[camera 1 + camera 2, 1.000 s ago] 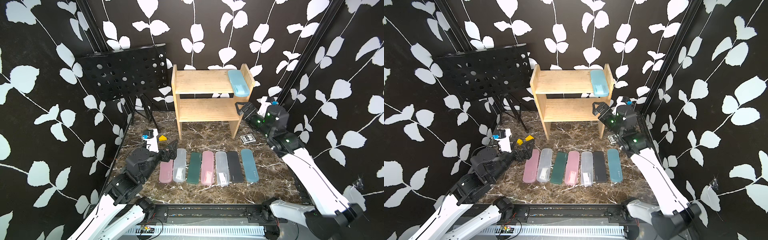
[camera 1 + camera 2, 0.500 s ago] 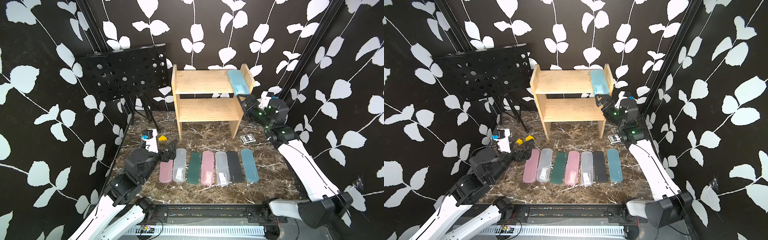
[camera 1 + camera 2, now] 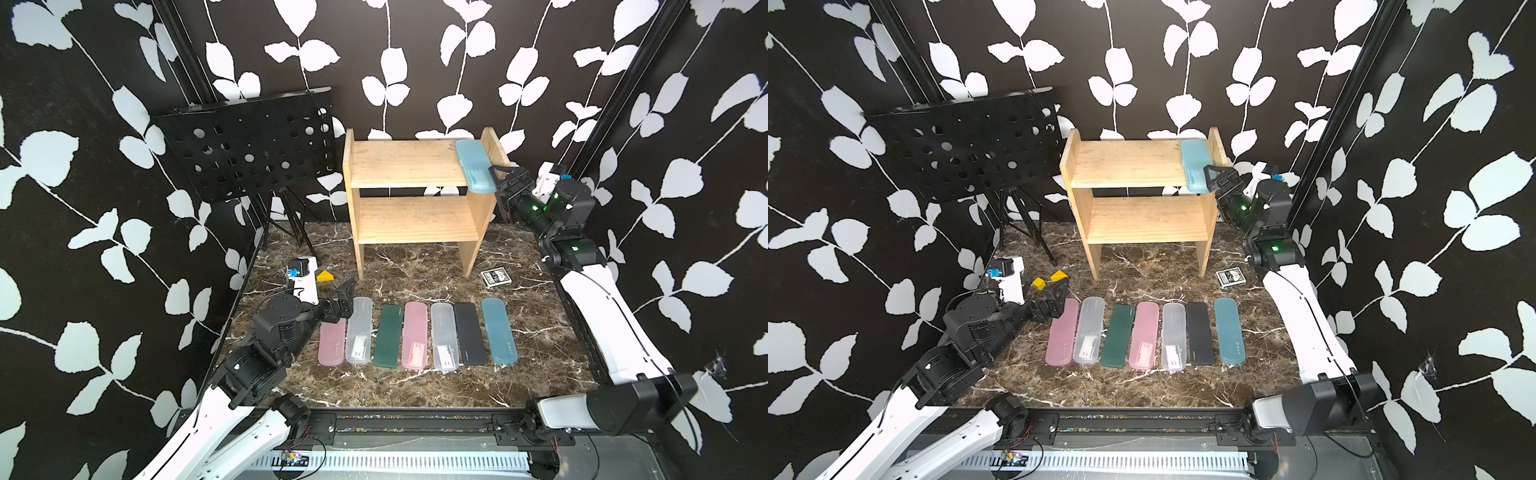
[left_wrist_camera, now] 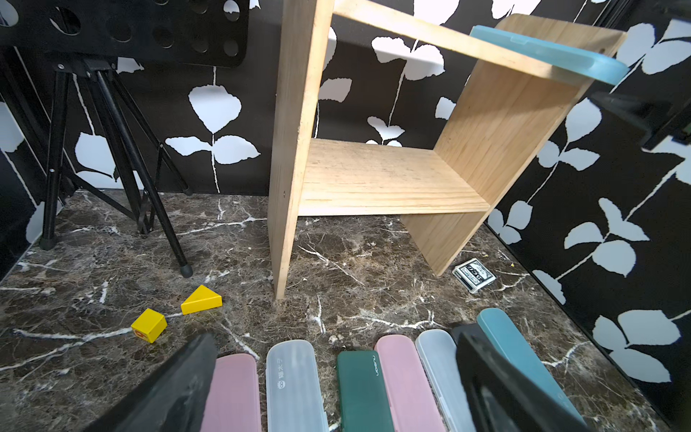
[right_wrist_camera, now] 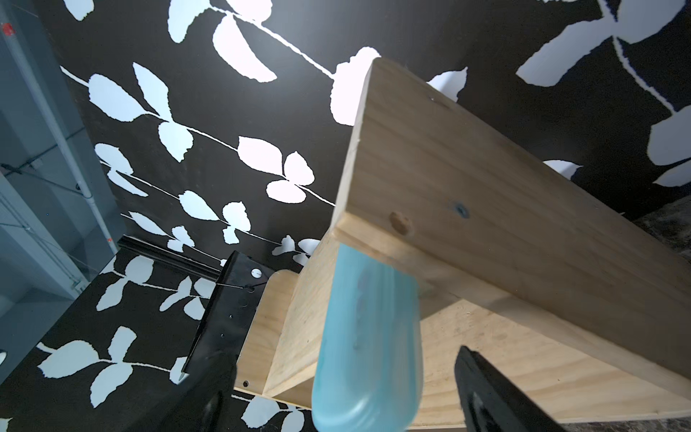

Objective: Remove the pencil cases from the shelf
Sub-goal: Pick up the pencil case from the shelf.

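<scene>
1. The shelf (image 3: 409,166) stands at the back of the marble tabletop (image 3: 415,386), both tiers facing me.
2. The light blue pencil case (image 3: 475,168) lies flat on the top tier, hard against the right side panel. Its near end sticks out past the front edge of the board. Both top views agree on this.
3. The right gripper (image 5: 344,355) is up at top-tier height with its jaws spread, one finger on each side of the overhanging end. In the right wrist view I see a gap between the case and each finger. I read no contact.
4. Seven cases lie flat in a row on the tabletop in front of the shelf. From the left they are the pink case (image 3: 332,345), frosted clear case (image 3: 359,332), dark green case (image 3: 388,336), second pink case (image 3: 415,336), second clear case (image 3: 444,336), black case (image 3: 469,334) and teal case (image 3: 498,332).
5. The left gripper (image 3: 341,301) is held well above the far left end of that row. Its jaws are spread wide and it is holding nothing.
6. A card box (image 3: 495,277) lies by the shelf's right foot. A music stand (image 3: 249,153) is at back left, with two yellow blocks (image 4: 202,299) near its legs.
</scene>
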